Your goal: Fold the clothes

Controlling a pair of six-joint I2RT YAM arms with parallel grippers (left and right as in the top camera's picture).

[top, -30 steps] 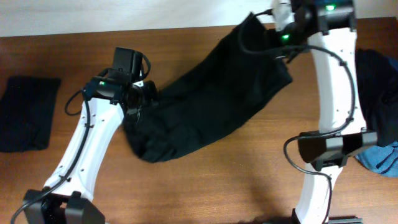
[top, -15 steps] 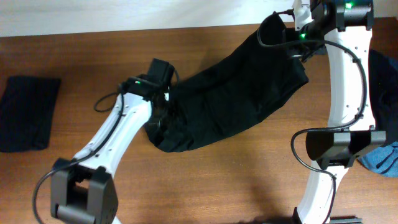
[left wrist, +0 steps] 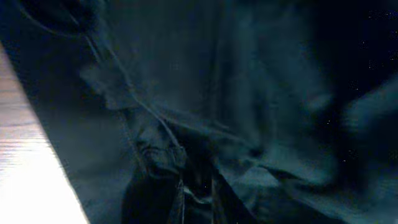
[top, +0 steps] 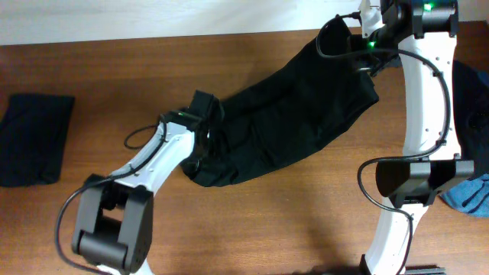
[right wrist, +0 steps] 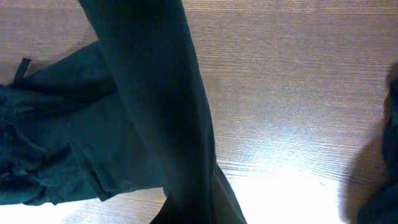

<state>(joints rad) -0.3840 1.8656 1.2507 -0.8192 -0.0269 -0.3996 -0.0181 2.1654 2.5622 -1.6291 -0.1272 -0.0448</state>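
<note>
Your left gripper [top: 206, 122] moved onto the trousers [top: 290, 114], grip untellable; your right gripper [top: 359, 43] clenched one end; folding was unfinished.

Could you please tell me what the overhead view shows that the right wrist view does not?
Only the overhead view shows the left arm, the right arm, a black piece lying at the table's left edge and a blue piece at its right edge. Only the right wrist view shows, close up, a strip of the black trousers running down the frame and a small loop on the cloth. Both views show the black trousers and the wooden table.
</note>
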